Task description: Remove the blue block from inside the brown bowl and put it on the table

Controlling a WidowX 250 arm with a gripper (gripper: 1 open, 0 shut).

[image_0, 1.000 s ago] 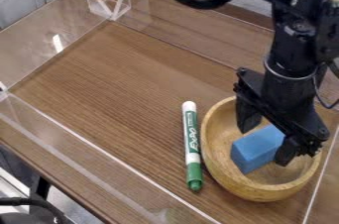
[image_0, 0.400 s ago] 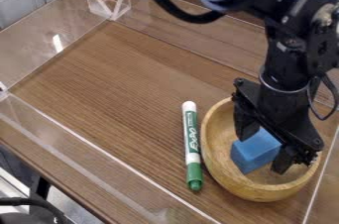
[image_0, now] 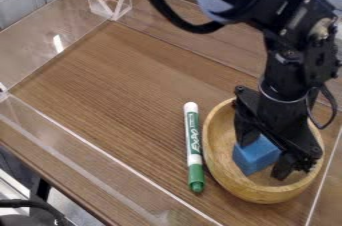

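A green-and-white marker [image_0: 194,148] lies on the counter [image_0: 120,80] just left of the brown bowl [image_0: 222,174], touching or nearly touching its rim. Clear acrylic walls [image_0: 60,20] edge the counter. The black arm points straight down into the bowl, its tool [image_0: 263,153] closed, 2 fingers straddling the blue block [image_0: 257,157], which sits inside the bowl.
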